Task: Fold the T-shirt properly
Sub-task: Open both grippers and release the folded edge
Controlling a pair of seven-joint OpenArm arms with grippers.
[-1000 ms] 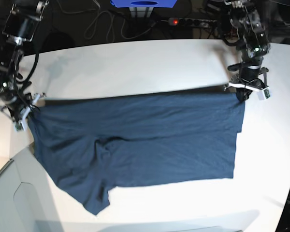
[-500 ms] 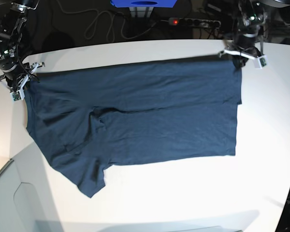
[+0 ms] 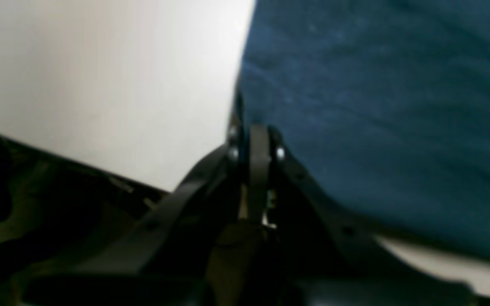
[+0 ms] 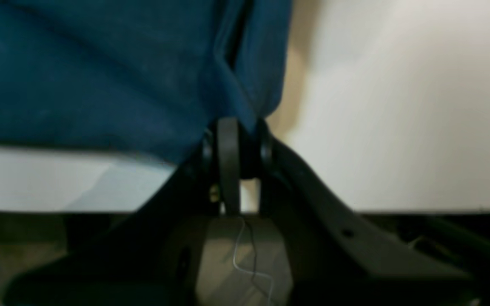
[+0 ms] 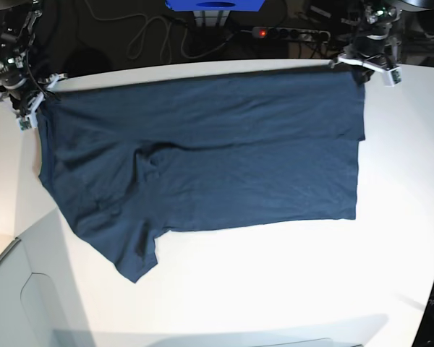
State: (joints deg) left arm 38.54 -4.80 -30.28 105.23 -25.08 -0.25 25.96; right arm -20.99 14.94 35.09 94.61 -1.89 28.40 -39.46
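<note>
Base view: the shirt (image 5: 202,166) lies spread over the table (image 5: 275,289), near hem edge running across the middle, one sleeve drooping toward the near-left corner. Far edge is pulled taut along the table's back rim, strung between my two grippers.

Right gripper (image 5: 30,108), at the shirt's far-left corner: right wrist view shows the jaws pressed together on a bunched fold of blue cloth (image 4: 236,97), pinch looks firm. Left gripper (image 5: 369,66), at the shirt's far-right corner: left wrist view shows the jaws together right at the cloth edge (image 3: 245,106), shirt running off to one side. I judge it clamped on that corner, though the blur hides just how much fabric is caught.

Handling, my guess: light, soft, limp cotton, no stiffness. It sags wherever I don't hold it, drags on the table and wrinkles easily. A doubled layer already shows across the shirt's middle. Corners and hems are the places to grab; seams there give the pads something thicker to bite. Keep both arms level and tension even, or a corner slips out.
</note>
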